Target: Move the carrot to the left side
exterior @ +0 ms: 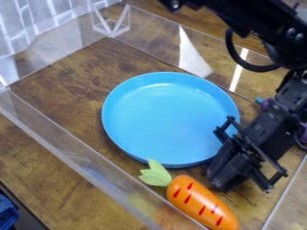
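Note:
The carrot (200, 201), orange with darker stripes and a green leafy top, lies on the wooden table at the front, just below the blue plate's (156, 121) near rim. My gripper (239, 176) hangs just to the right of the carrot and slightly behind it. Its black fingers (223, 169) are drawn close together with nothing between them. The carrot is not held, and I cannot tell whether a finger touches its right end.
Clear plastic walls (60, 139) enclose the wooden table on the front left and the back. A small purple object (261, 102) shows partly behind the arm at the right. The arm's black body and cables (270, 40) fill the upper right.

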`<control>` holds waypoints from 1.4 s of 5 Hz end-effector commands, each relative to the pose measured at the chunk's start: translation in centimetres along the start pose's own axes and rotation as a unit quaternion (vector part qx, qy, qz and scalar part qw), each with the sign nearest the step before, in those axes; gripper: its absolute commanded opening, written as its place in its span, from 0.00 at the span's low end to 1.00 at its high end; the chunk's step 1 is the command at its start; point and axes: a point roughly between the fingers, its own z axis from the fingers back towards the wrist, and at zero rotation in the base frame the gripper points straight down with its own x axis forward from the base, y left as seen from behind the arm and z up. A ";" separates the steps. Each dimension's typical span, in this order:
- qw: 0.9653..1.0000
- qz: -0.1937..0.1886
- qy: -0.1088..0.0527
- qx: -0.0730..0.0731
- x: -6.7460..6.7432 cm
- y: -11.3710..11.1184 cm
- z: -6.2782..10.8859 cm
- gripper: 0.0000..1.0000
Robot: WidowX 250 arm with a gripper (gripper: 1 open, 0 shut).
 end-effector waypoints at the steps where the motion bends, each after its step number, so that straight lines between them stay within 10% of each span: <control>1: 0.999 -0.021 -0.024 0.023 0.0 0.0 2.3 0.00; 5: 0.999 -0.027 -0.017 0.034 0.7 -0.4 3.2 0.00; 6: 0.998 -0.041 -0.012 0.046 0.2 0.0 2.8 1.00; 7: 0.997 -0.057 -0.008 0.059 -0.4 0.3 2.7 0.00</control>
